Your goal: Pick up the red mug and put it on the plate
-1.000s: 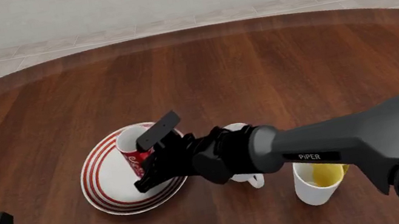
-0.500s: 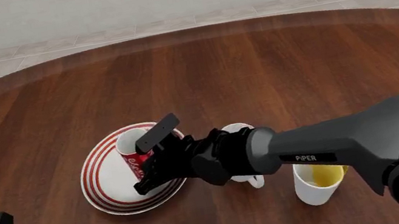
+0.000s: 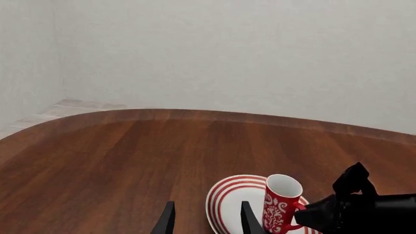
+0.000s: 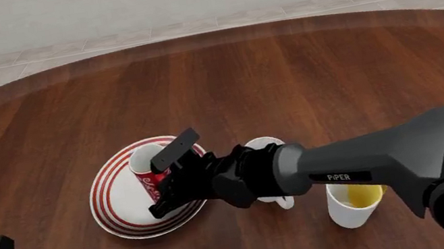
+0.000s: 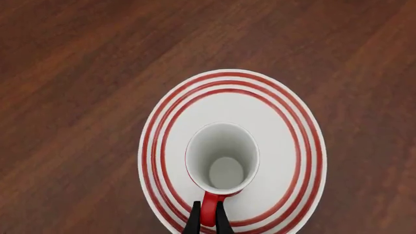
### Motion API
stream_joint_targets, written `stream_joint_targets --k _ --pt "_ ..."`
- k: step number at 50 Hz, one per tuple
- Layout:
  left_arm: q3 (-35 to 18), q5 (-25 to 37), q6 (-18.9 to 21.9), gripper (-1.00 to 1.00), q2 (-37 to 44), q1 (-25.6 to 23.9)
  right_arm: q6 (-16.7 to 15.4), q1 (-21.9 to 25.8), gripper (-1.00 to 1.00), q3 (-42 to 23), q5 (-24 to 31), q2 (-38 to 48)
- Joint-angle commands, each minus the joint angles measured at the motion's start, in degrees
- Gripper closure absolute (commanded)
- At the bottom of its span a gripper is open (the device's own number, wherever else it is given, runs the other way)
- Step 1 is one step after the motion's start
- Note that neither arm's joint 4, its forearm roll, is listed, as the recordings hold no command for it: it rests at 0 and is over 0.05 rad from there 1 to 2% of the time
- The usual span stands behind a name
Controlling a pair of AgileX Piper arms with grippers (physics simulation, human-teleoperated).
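Red mug lowered slightly onto plate, right gripper pinching its handle

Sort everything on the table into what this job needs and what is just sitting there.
Needed: the red mug, the plate it stands on, and the right gripper shut on the mug's handle.

Just sitting there: the white mug, the yellow-lined mug, and the idle left gripper.

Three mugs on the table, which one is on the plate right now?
The red mug with white swirls, standing upright on the plate. The white mug and the yellow-lined mug stand on the bare table.
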Motion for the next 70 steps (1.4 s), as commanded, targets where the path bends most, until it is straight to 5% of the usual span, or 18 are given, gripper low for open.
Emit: stream_joint_targets --k 1,70 --pt "-0.03 -0.01 -0.10 -1.00 0.00 0.02 0.44 0.03 1.00 0.11 -0.40 -0.19" --pt "0.20 -0.50 -0.49 -1.00 0.00 0.05 1.66 0.99 1.00 0.23 -0.62 1.98"
